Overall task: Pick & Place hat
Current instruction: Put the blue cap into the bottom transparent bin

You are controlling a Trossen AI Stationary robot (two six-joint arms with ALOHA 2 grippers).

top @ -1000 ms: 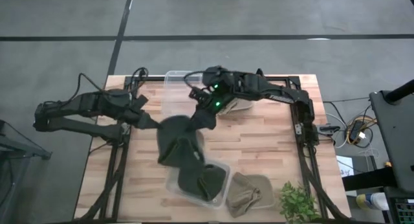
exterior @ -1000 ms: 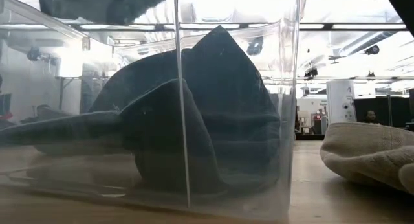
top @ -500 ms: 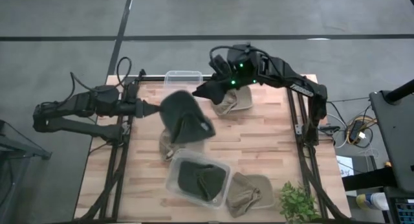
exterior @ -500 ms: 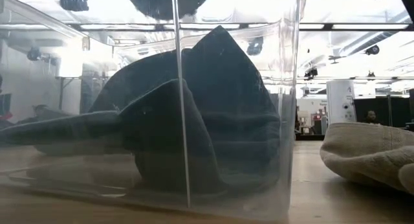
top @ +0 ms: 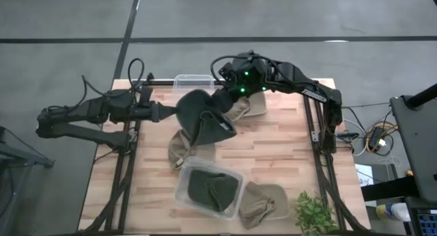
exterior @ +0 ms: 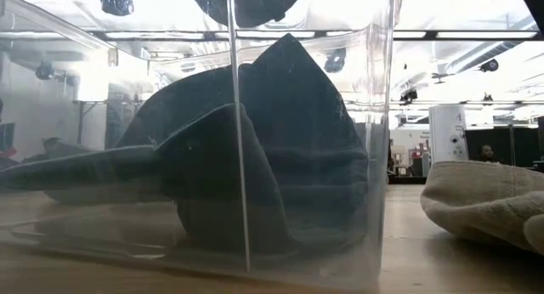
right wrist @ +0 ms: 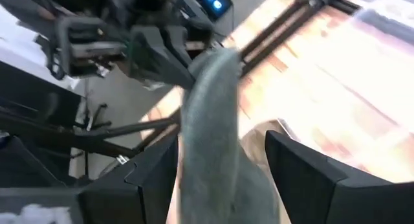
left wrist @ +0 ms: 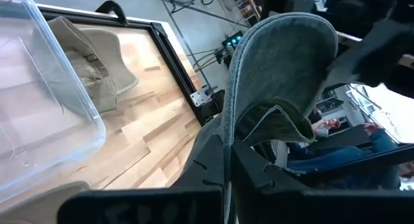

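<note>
A dark grey-green hat (top: 203, 121) hangs in the air over the table's middle; its lower part also shows at the top of the low view (exterior: 246, 0). My left gripper (top: 167, 114) reaches in from the table's left and is shut on the hat (left wrist: 284, 62). My right gripper (top: 222, 104) comes from the far right. Its fingers stand open on either side of the hat's cloth (right wrist: 208, 127) without plainly touching it. Another dark hat (top: 210, 189) lies in the near clear bin (exterior: 255, 158). My left gripper pinches the hat's edge (left wrist: 228, 130) between its two shut fingers, coming level from the table's left. The hat is lifted clear of the table. It stands up past the fingertips, with a folded inner band (left wrist: 275, 117) showing.
A tan hat (top: 179, 151) lies under the held hat and another tan hat (top: 247, 106) lies by the right arm. A third tan hat (top: 261, 203) sits beside the near bin (top: 183, 195). An empty clear bin (top: 192, 81) stands at the far edge, a plant (top: 314, 212) at the near right corner.
My left gripper has carried the hat up and toward the far edge, away from the near bin. The cloth, spread wide a second ago, is still spread out. My right gripper pulled back toward the far edge, then returned to the hat's right side.
</note>
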